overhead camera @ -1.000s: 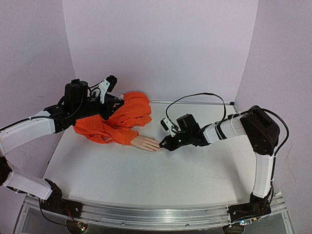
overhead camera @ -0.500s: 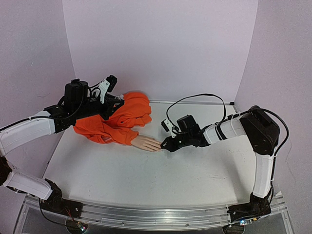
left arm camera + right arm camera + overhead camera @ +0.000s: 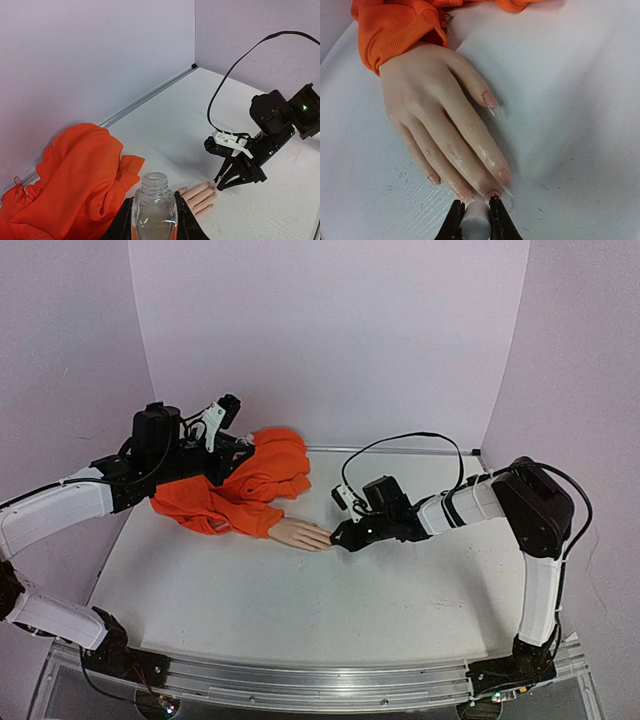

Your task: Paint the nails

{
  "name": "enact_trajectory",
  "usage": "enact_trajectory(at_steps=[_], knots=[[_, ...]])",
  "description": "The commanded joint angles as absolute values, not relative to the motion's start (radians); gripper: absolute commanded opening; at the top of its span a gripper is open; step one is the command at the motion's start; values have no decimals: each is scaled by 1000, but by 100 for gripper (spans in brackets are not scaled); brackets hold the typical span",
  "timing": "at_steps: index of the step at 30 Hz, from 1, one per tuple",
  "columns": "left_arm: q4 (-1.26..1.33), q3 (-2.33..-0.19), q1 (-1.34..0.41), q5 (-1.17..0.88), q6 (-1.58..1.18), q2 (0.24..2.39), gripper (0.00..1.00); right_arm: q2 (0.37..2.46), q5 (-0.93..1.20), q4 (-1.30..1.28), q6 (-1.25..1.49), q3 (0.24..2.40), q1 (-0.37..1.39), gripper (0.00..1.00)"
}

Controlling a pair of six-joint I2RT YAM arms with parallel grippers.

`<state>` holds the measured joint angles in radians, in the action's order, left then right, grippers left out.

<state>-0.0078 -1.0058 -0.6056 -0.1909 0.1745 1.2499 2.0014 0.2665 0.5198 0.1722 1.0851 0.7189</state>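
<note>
Over the far left corner of the desk (image 3: 300, 610), the left pincer (image 3: 154, 222) hangs above the surface, its dark fingers (image 3: 186, 220) closed on either side of a small clear bottle (image 3: 154, 207) that stands upright, its threaded neck open at the top. Below and just right of it lies the crumpled orange sleeve (image 3: 240, 490), bunched toward the far edge, with its ribbed cuff pointing to the middle of the desk. The pale mannequin hand (image 3: 300, 534) sticks out of that cuff and lies palm down and flat on the desk, with fingers stretched to the right. The nails (image 3: 503, 176) sit at its fingertips, a little pinker than the skin, with clear tips reaching past them, and the thumb nail lies apart on the far side. Right at those fingertips is the right pincer (image 3: 340, 537), reaching in low from the right edge. Its wrist view shows its two fingers (image 3: 496, 212) clamped on a small white cylinder (image 3: 474, 227). The top end of the cylinder is touching or almost touching the tips of the middle fingers, but the contact itself is too fine to tell.
</note>
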Motion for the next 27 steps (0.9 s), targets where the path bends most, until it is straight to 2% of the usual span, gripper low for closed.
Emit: enact_trajectory(at_steps=[1,27], knots=[[54,-1015,-605,-209,163,1213,0,1985,247,502,172,1085,723,0],[54,-1018,-604,-210,162,1214,0,1948,224,492,156,1070,723,0]])
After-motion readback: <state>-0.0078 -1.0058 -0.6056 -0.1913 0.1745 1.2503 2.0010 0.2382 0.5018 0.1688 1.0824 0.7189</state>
